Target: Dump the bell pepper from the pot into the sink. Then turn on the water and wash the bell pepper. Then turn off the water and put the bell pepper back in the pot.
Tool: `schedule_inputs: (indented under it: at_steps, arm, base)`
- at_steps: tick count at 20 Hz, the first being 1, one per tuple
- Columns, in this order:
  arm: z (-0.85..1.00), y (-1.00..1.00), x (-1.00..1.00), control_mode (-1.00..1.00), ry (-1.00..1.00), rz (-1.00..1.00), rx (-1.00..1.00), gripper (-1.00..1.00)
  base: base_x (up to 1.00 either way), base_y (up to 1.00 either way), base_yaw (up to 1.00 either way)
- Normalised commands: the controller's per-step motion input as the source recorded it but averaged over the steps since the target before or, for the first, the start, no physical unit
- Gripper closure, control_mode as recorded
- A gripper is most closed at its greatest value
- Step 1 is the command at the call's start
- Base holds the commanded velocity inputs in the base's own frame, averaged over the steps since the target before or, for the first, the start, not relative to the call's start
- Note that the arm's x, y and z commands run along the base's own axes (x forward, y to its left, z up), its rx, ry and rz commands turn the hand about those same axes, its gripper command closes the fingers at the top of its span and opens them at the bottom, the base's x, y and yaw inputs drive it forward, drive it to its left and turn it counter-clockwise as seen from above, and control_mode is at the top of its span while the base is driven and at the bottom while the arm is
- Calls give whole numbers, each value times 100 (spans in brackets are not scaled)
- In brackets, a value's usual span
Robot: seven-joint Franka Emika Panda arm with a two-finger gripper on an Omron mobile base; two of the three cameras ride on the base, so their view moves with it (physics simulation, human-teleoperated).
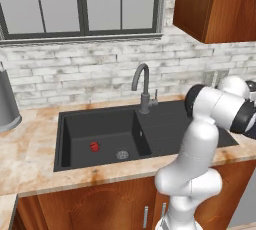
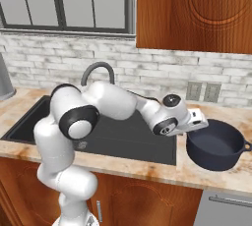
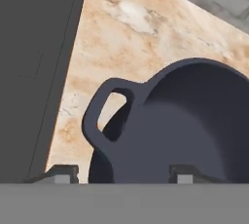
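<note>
Dump step looks done: pot [image 2: 216, 145] is upright and empty on the bench [image 2: 197, 173], right of the sink [image 1: 145, 136].

Near: hand [image 2: 201, 121] sits at the pot's left rim. In the hand view the tips are spread either side of the pot wall, just below its loop handle [image 3: 104, 113], and I see no contact. I read it as let go, nothing pinched.

Further: bell pepper [image 1: 94, 147] lies on the floor of the deep basin, left of the drain [image 1: 122, 154], apart from it.

Far: faucet [image 1: 142, 86] at the back edge of the sink, between basin and shallow section. Small lever [image 1: 155, 95] on its right side, no stream visible.

Next, as I judge it: back off the pot, swing left over the shallow section and push the lever to start water. Small target close to the faucet post, so the approach needs care.
</note>
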Motion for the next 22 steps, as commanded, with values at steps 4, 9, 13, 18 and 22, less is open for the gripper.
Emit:
schedule_inputs:
  at_steps: [4,9,13,18,22]
  arm:
    - [77,49,-30,-100,-9,0,0,-100]
    - [96,66,-34,-100,-10,0,0,-100]
    - [90,88,-43,-100,-6,0,0,-100]
    - [60,92,-40,-100,-4,0,8,-100]
    - [37,74,-33,-100,-3,1,19,-100]
  base:
    - [0,0,0]
    - [0,0,0]
    - [0,0,0]
    - [0,0,0]
    - [0,0,0]
